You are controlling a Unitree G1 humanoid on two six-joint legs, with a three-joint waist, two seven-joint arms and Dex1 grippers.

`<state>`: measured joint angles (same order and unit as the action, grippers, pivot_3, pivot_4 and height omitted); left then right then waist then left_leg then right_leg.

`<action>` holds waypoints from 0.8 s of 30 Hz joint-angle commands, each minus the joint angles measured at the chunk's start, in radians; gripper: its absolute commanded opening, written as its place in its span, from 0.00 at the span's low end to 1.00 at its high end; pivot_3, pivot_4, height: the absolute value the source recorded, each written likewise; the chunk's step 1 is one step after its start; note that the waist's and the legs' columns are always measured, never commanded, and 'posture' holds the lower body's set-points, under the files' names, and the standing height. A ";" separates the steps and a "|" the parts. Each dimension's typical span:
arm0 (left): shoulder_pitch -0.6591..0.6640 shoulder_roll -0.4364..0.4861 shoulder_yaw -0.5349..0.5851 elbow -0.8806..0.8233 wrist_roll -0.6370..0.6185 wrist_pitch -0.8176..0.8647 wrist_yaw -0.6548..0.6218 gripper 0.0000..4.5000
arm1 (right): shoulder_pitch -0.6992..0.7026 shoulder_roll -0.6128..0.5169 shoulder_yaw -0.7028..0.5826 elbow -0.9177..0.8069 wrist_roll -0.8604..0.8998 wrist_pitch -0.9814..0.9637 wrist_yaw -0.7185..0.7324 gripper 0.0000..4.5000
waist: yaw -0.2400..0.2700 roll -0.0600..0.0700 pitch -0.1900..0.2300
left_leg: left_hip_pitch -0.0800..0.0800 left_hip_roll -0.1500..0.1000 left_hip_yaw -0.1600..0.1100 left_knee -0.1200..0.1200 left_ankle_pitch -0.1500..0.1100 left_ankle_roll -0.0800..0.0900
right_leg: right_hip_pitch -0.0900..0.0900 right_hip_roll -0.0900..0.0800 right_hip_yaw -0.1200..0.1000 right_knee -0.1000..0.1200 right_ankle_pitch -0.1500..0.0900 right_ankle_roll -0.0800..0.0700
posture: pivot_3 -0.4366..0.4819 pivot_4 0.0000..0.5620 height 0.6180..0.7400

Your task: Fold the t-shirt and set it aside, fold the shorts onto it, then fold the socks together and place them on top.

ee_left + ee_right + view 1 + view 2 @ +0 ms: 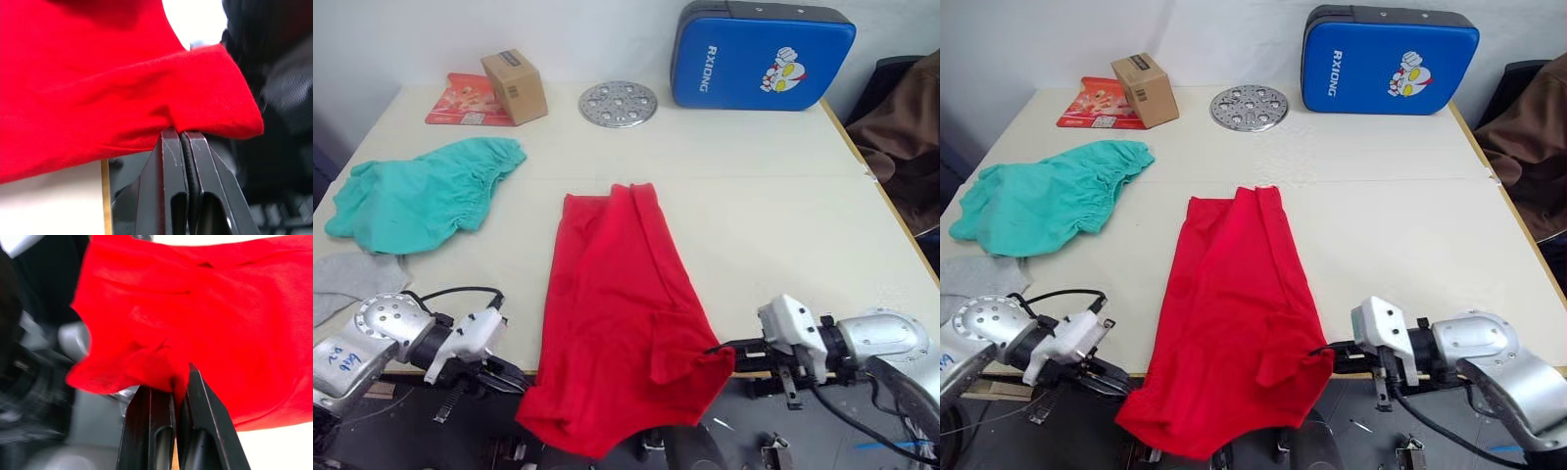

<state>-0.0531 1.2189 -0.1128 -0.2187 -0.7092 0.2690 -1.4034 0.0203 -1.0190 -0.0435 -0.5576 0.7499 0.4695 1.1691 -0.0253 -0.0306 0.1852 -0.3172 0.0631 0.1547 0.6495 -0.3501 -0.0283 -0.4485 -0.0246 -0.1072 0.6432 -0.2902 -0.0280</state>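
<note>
Red cloth is pinched at both near corners: the t-shirt (612, 313) lies lengthwise on the desk (773, 215), already narrowed into a long strip, with its near end hanging over the front edge. The left gripper (182, 134) has its fingers clamped tight on one lower corner, and the right gripper (177, 382) has its fingers closed on a bunched wad of fabric at the other.

The weaker hold looks to be the right one. It grips a crumpled fold, not a flat hem, so a layer could slide out as the end is carried toward the far edge, and the fold would land crooked. The left pinch is only on the very edge of the cloth, so a quick pull might strip it free. If the two arms travel unevenly, the strip will likely twist or open out again.

The shorts (421, 196) lie well apart on the left of the desk, and the socks (352, 279) sit just beside them near the front left edge, close to the left arm, which could drag them off with a low sweep.
</note>
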 commanded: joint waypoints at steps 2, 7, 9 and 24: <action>-0.107 -0.078 0.090 0.047 -0.114 0.220 0.106 0.00 | -0.076 -0.010 -0.084 -0.008 0.201 0.166 -0.040 0.01 | 0.001 -0.002 0.002 | -0.001 0.000 -0.001 0.000 0.000 0.000 | 0.001 0.000 0.000 0.000 0.000 0.000 | 0.48 0.27 1.00; -0.363 -0.272 0.174 0.289 -0.150 0.443 0.345 0.00 | -0.367 0.097 -0.020 0.243 0.222 0.357 -0.195 0.01 | -0.003 -0.008 0.005 | -0.002 -0.001 -0.003 0.002 0.003 0.000 | 0.001 0.000 0.000 0.000 0.002 -0.001 | 0.48 0.27 1.00; -0.438 -0.333 0.200 0.367 -0.136 0.494 0.423 0.00 | -0.469 0.146 0.015 0.355 0.190 0.412 -0.231 0.01 | -0.004 -0.009 0.005 | -0.002 -0.001 -0.002 0.002 0.005 -0.004 | 0.001 0.000 0.000 0.001 0.004 -0.004 | 0.48 0.27 1.00; -0.726 -0.640 0.335 0.765 0.041 0.468 0.790 0.00 | -1.054 0.565 0.035 1.236 -0.162 0.305 -0.374 0.01 | -0.006 -0.009 0.005 | -0.024 0.000 0.004 0.017 0.012 -0.010 | -0.031 -0.003 0.000 0.021 0.009 -0.014 | 0.48 0.27 1.00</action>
<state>-0.7567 0.5819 0.1896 0.5404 -0.6847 0.7636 -0.6251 -0.9948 -0.4623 0.0296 0.6510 0.5964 0.8056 0.7821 -0.0316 -0.0396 0.1902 -0.3406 0.0634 0.1591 0.6664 -0.3377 -0.0386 -0.4791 -0.0273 -0.1066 0.6642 -0.2803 -0.0427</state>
